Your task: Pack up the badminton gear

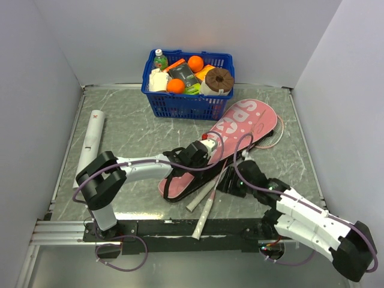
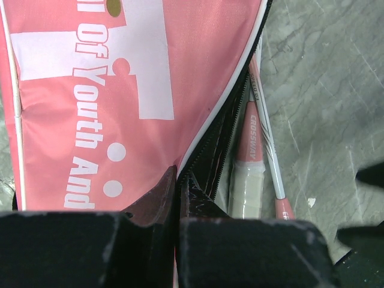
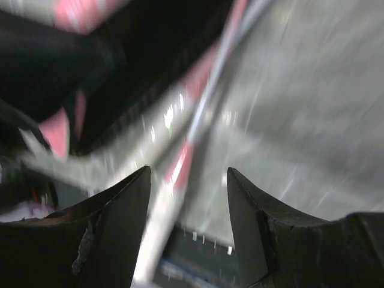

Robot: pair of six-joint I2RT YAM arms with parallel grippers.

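Your left pincer [image 2: 178, 178] is clamped on the black edge of the pink racket-shaped fabric cover [image 1: 243, 126] on the grey marbled bench [image 1: 132, 129]. Your right pincer [image 3: 189, 170] stands apart over thin white-pink-handled rackets [image 1: 204, 216] beside it.

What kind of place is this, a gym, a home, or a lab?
Most likely a robotics lab test cell: a marble-patterned table boxed in by plain white walls, two robot arms bolted at its near edge, and staged props like a pink racket cover and blue grocery basket.

Rackets [image 1: 204, 217] partly in cover [image 1: 243, 126]; basket [image 1: 186, 108] behind, tube [image 1: 90, 141] left.
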